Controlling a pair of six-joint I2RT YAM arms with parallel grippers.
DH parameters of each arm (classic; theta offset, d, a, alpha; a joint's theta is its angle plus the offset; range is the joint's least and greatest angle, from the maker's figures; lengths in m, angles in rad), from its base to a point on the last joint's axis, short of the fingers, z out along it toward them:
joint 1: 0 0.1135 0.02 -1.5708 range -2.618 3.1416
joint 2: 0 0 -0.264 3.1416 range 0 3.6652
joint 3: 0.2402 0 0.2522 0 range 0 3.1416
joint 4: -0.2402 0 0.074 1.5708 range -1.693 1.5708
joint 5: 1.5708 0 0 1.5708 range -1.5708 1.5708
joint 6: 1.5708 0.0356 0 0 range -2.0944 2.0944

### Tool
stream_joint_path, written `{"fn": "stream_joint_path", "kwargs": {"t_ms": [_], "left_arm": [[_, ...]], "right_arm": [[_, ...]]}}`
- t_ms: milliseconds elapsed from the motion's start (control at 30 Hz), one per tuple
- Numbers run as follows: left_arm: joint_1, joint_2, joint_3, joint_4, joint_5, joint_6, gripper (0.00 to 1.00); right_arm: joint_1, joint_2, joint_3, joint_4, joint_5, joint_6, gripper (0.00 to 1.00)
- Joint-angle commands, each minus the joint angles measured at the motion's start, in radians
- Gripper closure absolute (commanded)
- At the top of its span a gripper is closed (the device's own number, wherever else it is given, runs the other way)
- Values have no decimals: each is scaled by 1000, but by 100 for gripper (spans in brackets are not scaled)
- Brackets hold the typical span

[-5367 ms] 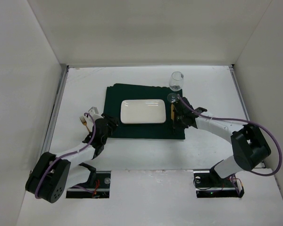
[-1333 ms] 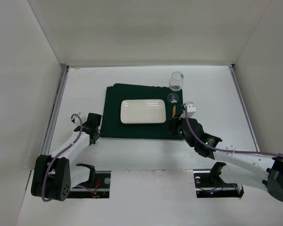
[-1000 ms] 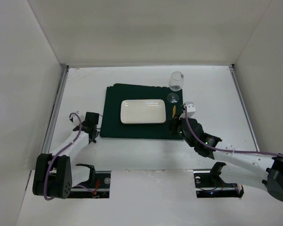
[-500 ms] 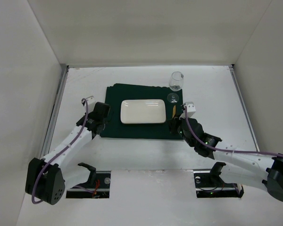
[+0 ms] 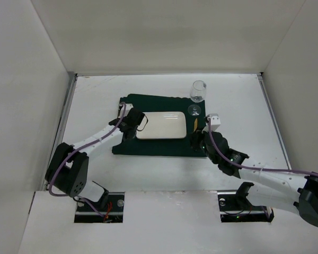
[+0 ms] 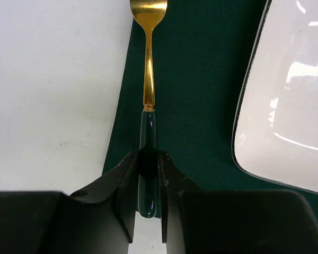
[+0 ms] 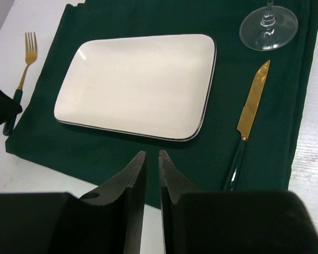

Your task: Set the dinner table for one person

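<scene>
- Left claw (image 6: 148, 174): jaws closed on the dark handle end of the fork (image 6: 148, 79). The pinch is low on the handle, and the butt pokes out just behind the fingers.
- Fork, long axis: it runs straight out from the claw, gold tines leading and handle trailing, parallel to the plate's near side edge.
- Fork, position: it is along the left border of the green mat (image 6: 201, 79). The stem is over the cloth and the head straddles the line where cloth meets white. I cannot tell whether it is resting or held just above.
- Plate (image 6: 286, 106): white, oblong, dark-rimmed, just beside the fork on its right, with a strip of mat between them and no contact.
- Surface (image 5: 95, 95): the broad white top under everything. The mat sits near its middle, and bare white begins directly left of the fork.
- Right claw (image 7: 152, 169): jaws almost together with a thin slit between, holding nothing. It hangs at the mat's near right corner.
- Knife (image 7: 249, 121): on the mat right of the plate, parallel to its edge, blade pointing away.
- Glass (image 7: 268, 24): standing upright beyond the knife tip.
- Judgement: the left arm alone has the fork. The release likely calls for a straight set-down that keeps this axis parallel to the plate.
</scene>
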Motion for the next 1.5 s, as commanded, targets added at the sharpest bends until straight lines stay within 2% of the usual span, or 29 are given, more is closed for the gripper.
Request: {"fn": "stream_joint_path", "kwargs": {"t_ms": [0,100,433,1167,1233,1367,1467], "left_arm": [[0,21,31,39,-2,71,93],[3,45,17,88,10,79,93],[6,119,10,165,-2,99,93],[-25,162,-61,185,-54,85,91],[-25,147,-66,185,-56,82,87],[-23,105,-76,185,-70,71,70],[-25,56,-87,183,-76,59,61]], "right_arm": [[-8,20,10,64,-2,6,79],[-5,23,7,76,1,8,79],[-26,23,-8,95,-1,14,65],[-32,57,-2,96,-1,17,64],[-32,57,-2,96,-1,17,63],[-32,52,-7,101,1,17,48],[-32,40,-11,104,4,17,43]]}}
